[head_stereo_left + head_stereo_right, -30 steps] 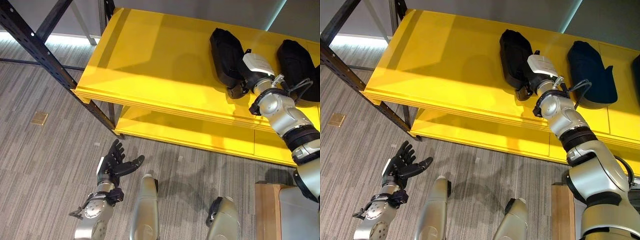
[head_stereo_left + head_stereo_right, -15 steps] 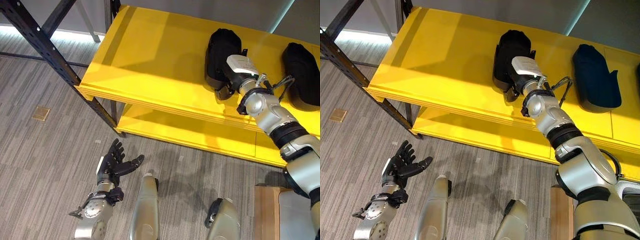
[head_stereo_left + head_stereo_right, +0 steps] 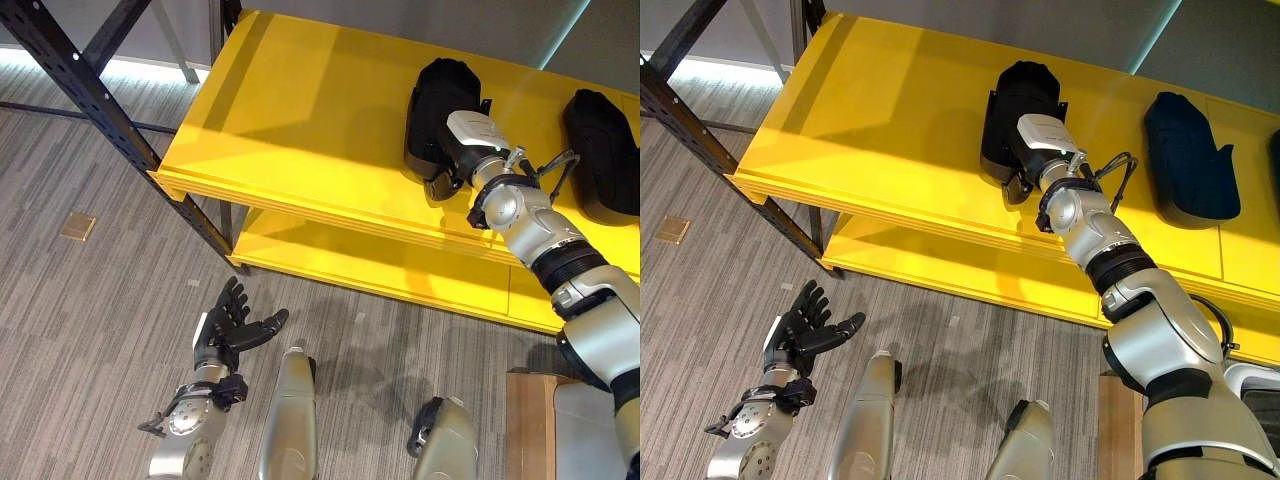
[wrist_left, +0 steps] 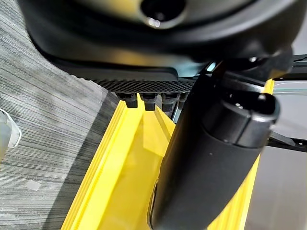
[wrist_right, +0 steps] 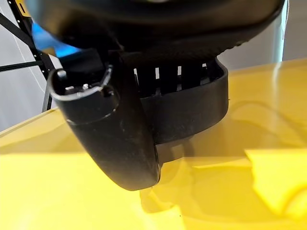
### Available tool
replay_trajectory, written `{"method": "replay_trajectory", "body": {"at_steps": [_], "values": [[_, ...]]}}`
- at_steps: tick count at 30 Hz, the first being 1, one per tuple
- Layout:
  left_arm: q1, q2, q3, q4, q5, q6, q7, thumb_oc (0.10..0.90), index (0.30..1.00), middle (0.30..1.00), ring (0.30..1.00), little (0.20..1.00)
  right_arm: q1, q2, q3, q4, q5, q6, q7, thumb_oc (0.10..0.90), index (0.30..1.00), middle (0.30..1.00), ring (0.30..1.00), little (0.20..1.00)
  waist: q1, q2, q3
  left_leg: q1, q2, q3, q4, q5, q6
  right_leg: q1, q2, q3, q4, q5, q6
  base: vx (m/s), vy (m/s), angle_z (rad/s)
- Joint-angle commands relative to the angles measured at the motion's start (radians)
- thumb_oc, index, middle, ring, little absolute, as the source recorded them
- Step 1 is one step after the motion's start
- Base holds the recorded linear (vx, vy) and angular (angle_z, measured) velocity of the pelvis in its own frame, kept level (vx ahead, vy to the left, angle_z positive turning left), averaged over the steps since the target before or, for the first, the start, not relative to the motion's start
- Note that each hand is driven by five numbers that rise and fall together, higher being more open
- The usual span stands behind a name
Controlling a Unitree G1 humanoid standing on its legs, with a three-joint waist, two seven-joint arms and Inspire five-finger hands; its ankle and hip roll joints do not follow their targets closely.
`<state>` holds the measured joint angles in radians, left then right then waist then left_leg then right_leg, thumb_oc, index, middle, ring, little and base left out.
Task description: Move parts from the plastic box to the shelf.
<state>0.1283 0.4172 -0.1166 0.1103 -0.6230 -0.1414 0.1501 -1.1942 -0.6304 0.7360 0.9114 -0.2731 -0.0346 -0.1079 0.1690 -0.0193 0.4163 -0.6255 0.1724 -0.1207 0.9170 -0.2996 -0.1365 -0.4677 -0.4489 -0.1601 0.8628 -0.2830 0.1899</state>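
Black moulded plastic part (image 3: 1018, 118) on yellow shelf board (image 3: 890, 110), gripped by right hand (image 3: 1018, 178), thumb and fingers curled round its near end. Second dark part (image 3: 1188, 160) well apart along shelf. Left hand (image 3: 228, 333) low over grey carpet floor (image 3: 90, 320), fingers spread, holding nothing.

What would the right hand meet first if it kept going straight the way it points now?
The right hand is already on the black part lying on the yellow shelf, so it would push that part first. Past the part, the shelf top looks free towards its back edge, though depth there is hard to judge.
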Motion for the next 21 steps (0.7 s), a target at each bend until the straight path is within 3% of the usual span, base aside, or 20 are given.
{"method": "replay_trajectory", "body": {"at_steps": [1, 2, 3, 21], "values": [[-0.048, 0.058, 0.021, -0.085, -0.006, -0.114, 0.007, 0.9, 1.0, 1.0, 1.0, 1.0, -0.149, -0.013, 0.005, 0.051, -0.021, -0.007, -0.009, 0.537, 0.492, 0.492, 0.492, 0.492, 0.019, 0.003, -0.03, 0.104, 0.077, -0.06, 0.005, -0.108, 0.009, -0.013, 0.01, 0.036, -0.022, 0.047, -0.024, 0.0, 0.0, 0.0], [-0.049, 0.058, 0.02, -0.083, -0.005, -0.113, 0.006, 0.9, 1.0, 1.0, 1.0, 1.0, -0.15, -0.01, 0.007, 0.059, -0.022, -0.006, -0.002, 0.784, 0.838, 0.838, 0.838, 0.838, 0.019, 0.003, -0.03, 0.102, 0.077, -0.061, 0.006, -0.108, 0.009, -0.015, 0.011, 0.037, -0.02, 0.046, -0.025, 0.0, 0.0, 0.0], [-0.05, 0.058, 0.02, -0.082, -0.005, -0.113, 0.005, 0.9, 1.0, 1.0, 1.0, 1.0, -0.151, -0.01, 0.007, 0.065, -0.022, -0.005, -0.003, 0.9, 1.0, 1.0, 1.0, 1.0, 0.018, 0.003, -0.03, 0.102, 0.077, -0.061, 0.006, -0.108, 0.008, -0.016, 0.01, 0.038, -0.019, 0.046, -0.025, 0.0, 0.0, 0.0], [-0.054, 0.059, 0.026, -0.076, 0.003, -0.107, 0.001, 0.9, 1.0, 1.0, 1.0, 1.0, -0.14, -0.018, 0.004, 0.033, 0.033, -0.011, 0.031, 0.9, 1.0, 1.0, 1.0, 1.0, 0.015, 0.001, -0.025, 0.103, 0.079, -0.058, -0.004, -0.101, 0.007, -0.02, 0.013, 0.035, -0.022, 0.052, -0.023, 0.0, 0.0, 0.0]]}}
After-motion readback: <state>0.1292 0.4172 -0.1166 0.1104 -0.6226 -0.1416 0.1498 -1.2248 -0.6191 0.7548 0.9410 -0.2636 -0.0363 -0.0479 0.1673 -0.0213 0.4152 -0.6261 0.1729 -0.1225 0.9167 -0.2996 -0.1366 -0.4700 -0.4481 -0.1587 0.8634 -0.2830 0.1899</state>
